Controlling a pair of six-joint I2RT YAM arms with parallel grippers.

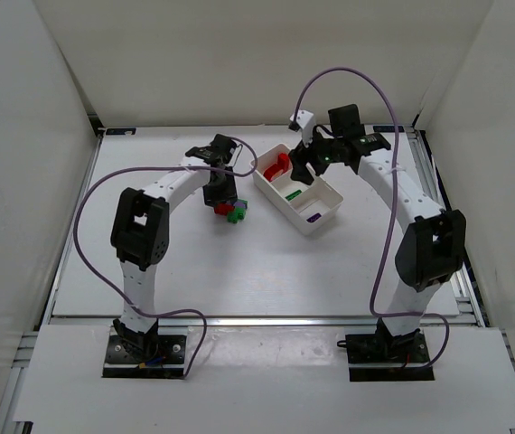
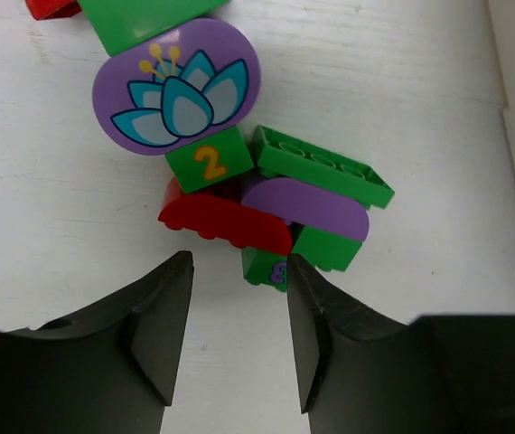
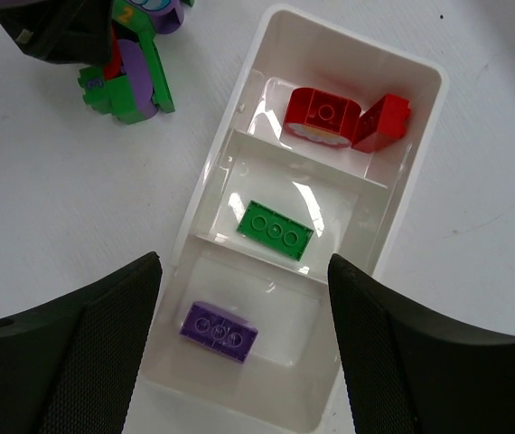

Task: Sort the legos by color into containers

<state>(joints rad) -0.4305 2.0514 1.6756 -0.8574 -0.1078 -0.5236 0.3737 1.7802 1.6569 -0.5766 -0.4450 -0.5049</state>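
Note:
A cluster of loose legos (image 1: 232, 212) lies left of the white tray (image 1: 327, 210). In the left wrist view it holds a purple oval flower piece (image 2: 176, 86), a green "2" brick (image 2: 208, 163), a flat green brick (image 2: 321, 167), a red curved piece (image 2: 226, 221) and a green "3" brick (image 2: 265, 267). My left gripper (image 2: 238, 271) stands open just short of them, holding nothing. My right gripper (image 3: 244, 267) hovers open over the tray (image 3: 348, 14). The three containers hold two red legos (image 3: 325, 117), one green brick (image 3: 276, 229) and one purple brick (image 3: 219, 331).
White walls enclose the table on three sides. Purple cables loop from both arms above the table. The tray sits at an angle right of the middle, between the two arms.

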